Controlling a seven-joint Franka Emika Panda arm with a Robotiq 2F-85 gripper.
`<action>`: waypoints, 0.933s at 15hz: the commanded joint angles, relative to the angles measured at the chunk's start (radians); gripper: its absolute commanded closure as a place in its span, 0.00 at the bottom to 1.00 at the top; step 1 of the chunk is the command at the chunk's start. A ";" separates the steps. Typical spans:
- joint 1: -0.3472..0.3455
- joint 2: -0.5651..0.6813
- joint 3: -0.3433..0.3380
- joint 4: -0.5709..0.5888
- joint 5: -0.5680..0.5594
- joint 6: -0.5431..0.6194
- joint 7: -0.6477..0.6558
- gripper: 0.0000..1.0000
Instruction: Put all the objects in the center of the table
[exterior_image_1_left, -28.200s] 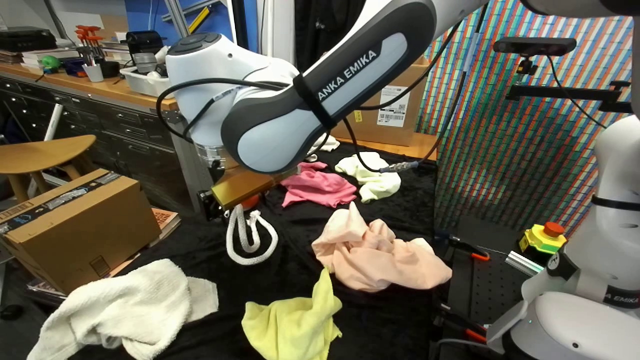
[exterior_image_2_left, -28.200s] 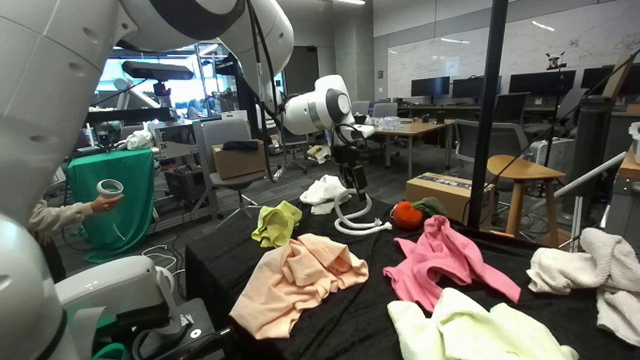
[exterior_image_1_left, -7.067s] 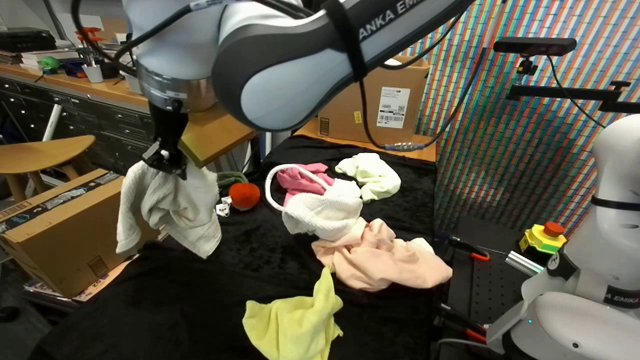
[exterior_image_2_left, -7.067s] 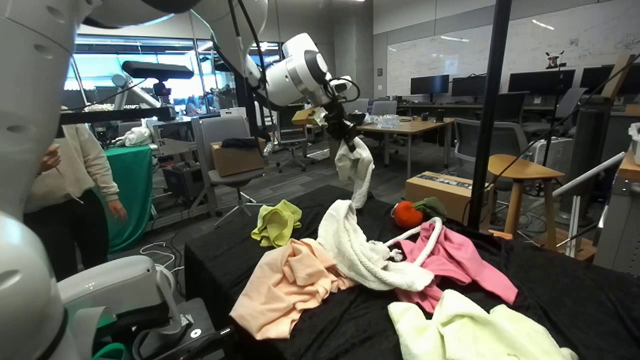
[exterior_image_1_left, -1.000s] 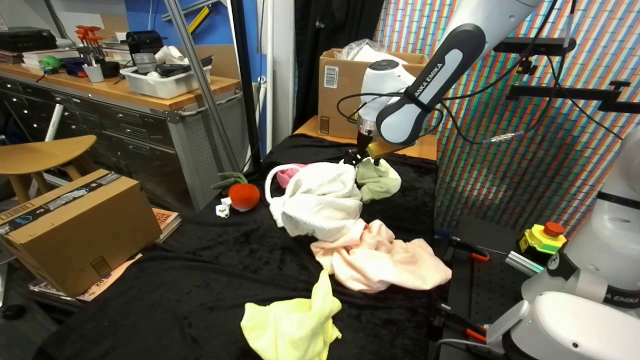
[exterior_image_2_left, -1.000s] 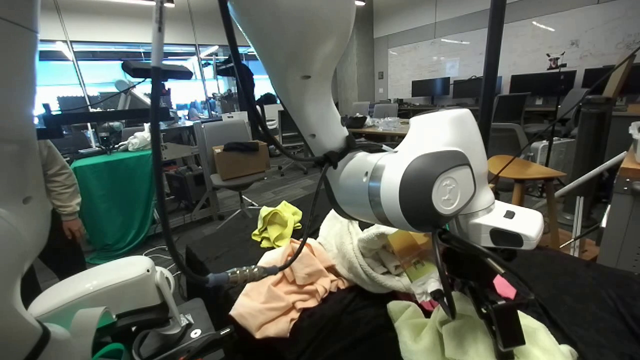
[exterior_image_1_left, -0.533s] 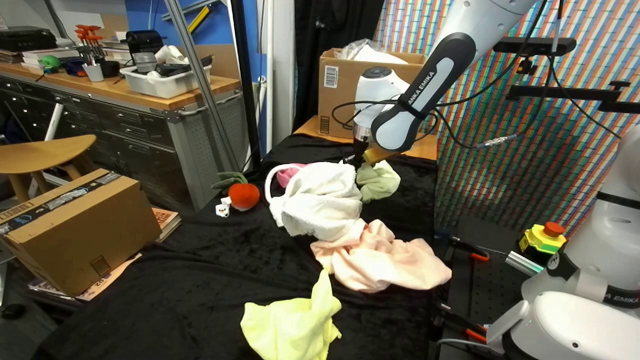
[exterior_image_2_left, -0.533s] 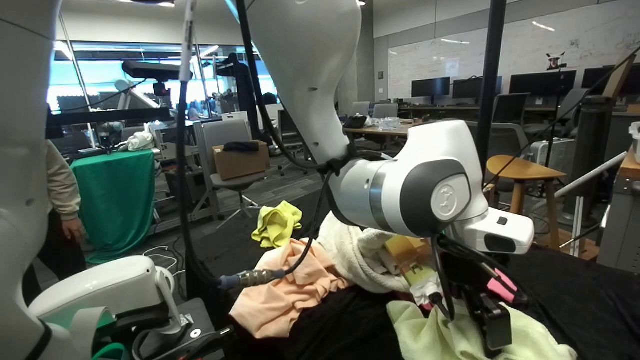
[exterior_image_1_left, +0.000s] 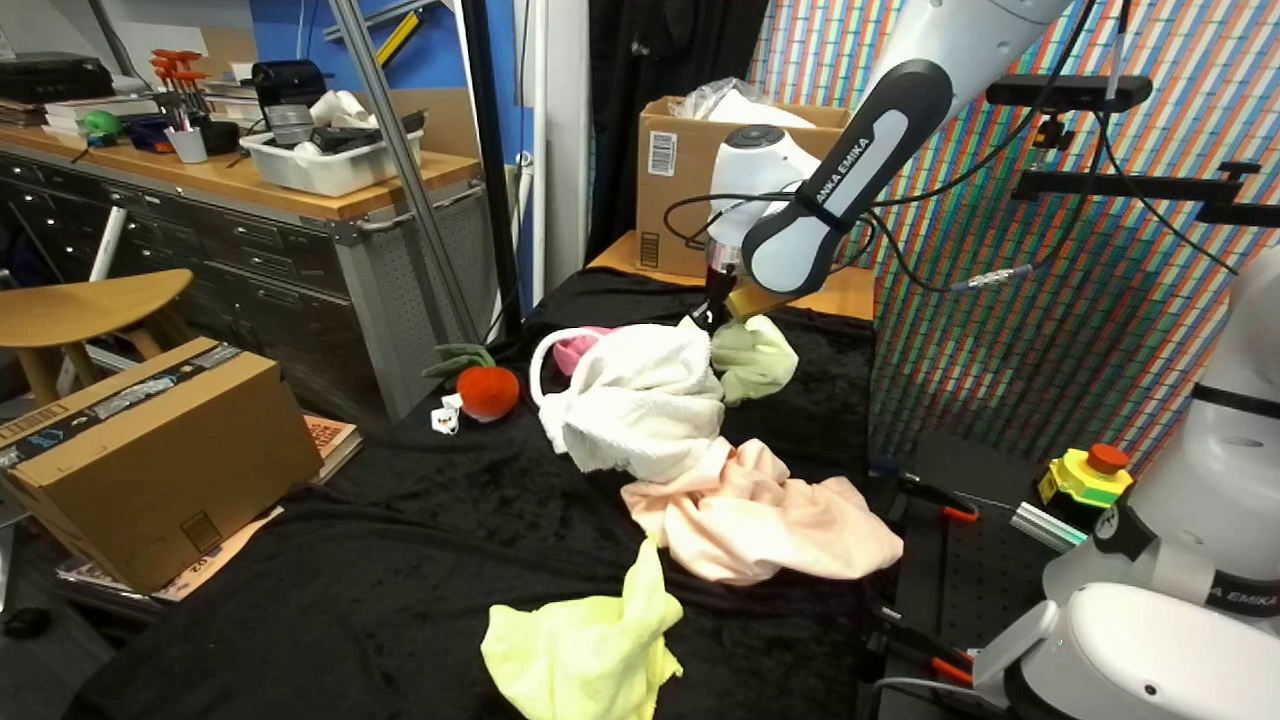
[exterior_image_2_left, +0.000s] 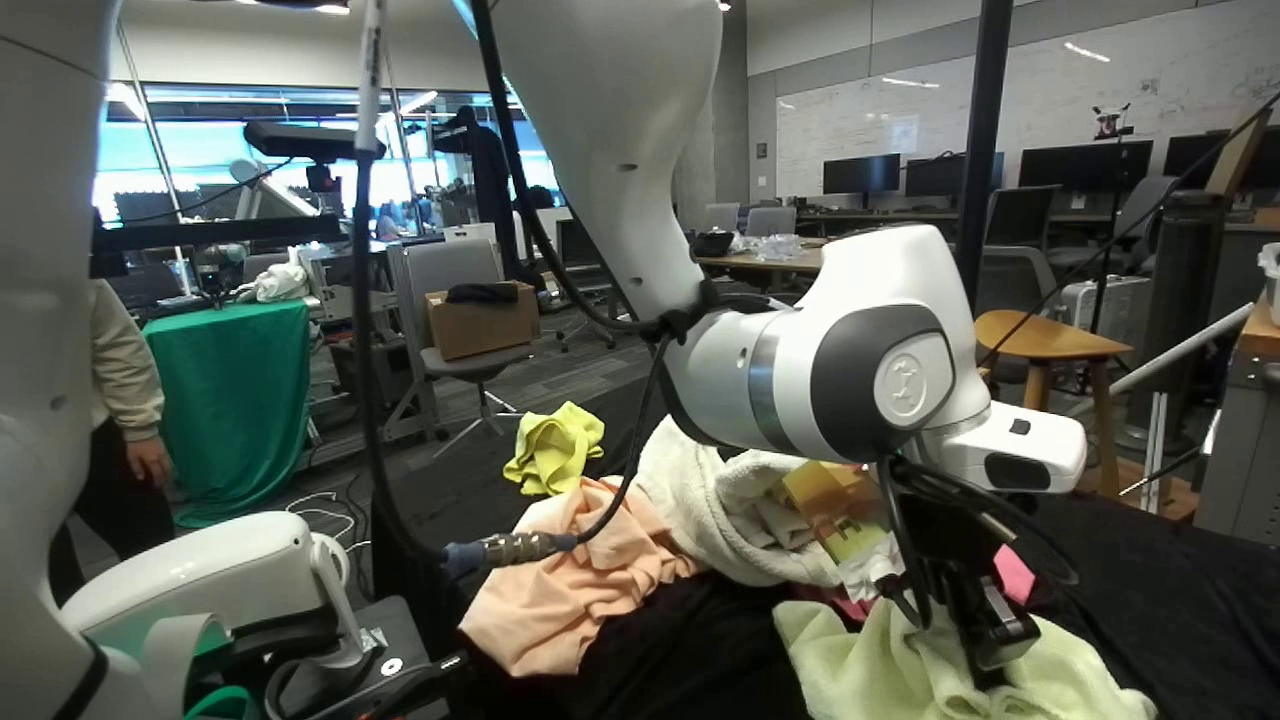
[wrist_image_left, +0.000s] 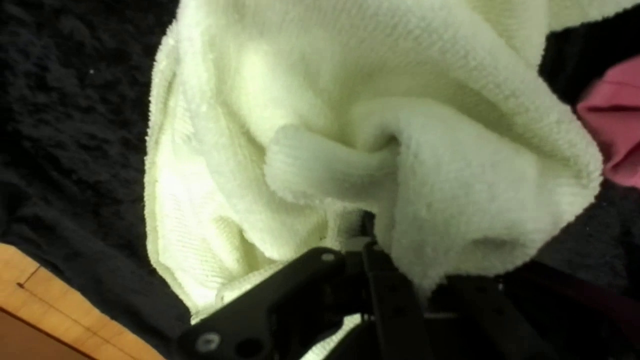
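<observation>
At the table's far end my gripper (exterior_image_1_left: 712, 315) is shut on the pale green cloth (exterior_image_1_left: 757, 365). In the wrist view that cloth (wrist_image_left: 425, 135) bunches up around the fingertips, and one finger is partly buried. White towels (exterior_image_1_left: 640, 400) lie heaped mid-table, a white rope loop (exterior_image_1_left: 540, 370) poking out at their side. The pink cloth (exterior_image_1_left: 570, 352) is mostly covered by them. A peach cloth (exterior_image_1_left: 770, 515) touches the heap. Apart from it lie a yellow cloth (exterior_image_1_left: 585, 650) and a red plush (exterior_image_1_left: 489, 392) with green leaves, which the arm hides in an exterior view.
Behind the table's far end stands a large cardboard box (exterior_image_1_left: 740, 190). Another box (exterior_image_1_left: 160, 460) sits beside the black-covered table (exterior_image_1_left: 350, 580). An arm cable (exterior_image_2_left: 500, 550) hangs low over the peach cloth. A person (exterior_image_2_left: 125, 400) stands off the table.
My gripper has gone down into the pale green cloth, shut on it and come up slightly. The cloth is now drawn up at the fingers. The white towels have been heaped mid-table; the peach and yellow cloths have stayed put.
</observation>
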 joint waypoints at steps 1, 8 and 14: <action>0.027 -0.061 -0.040 -0.008 -0.027 -0.009 -0.003 0.97; -0.003 -0.192 0.013 -0.025 0.002 -0.008 -0.041 0.98; -0.008 -0.334 0.081 -0.019 -0.061 -0.022 -0.007 0.97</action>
